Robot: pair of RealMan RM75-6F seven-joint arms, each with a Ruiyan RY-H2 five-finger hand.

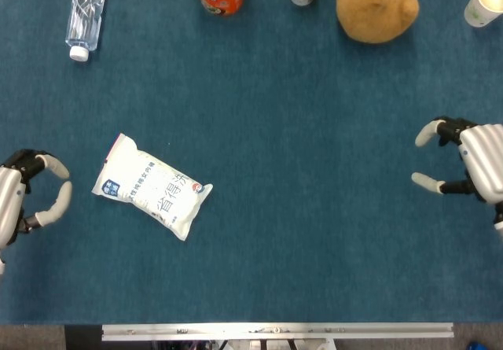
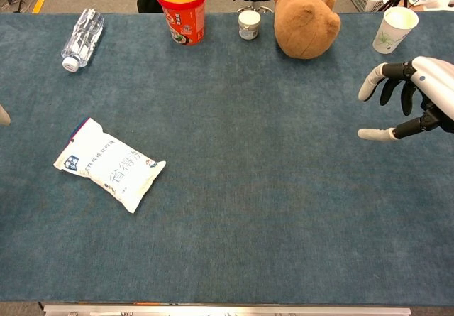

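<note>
A white bag of disposable underwear with blue print lies flat on the blue table (image 1: 299,240), left of the middle; the chest view shows the bag (image 2: 108,163) too. My left hand (image 1: 20,197) hovers just left of the bag, fingers apart and holding nothing; only a fingertip (image 2: 3,115) of it shows at the chest view's left edge. My right hand (image 1: 471,167) is at the far right edge, fingers spread and empty, well clear of any object. In the chest view the right hand (image 2: 415,99) sits below a paper cup (image 2: 394,29).
Along the far edge lie a clear water bottle (image 2: 82,37) on its side, a red instant-noodle cup (image 2: 181,8), a small white jar (image 2: 249,25), and a brown plush bear (image 2: 306,18). A metal rail (image 1: 275,331) runs along the near edge.
</note>
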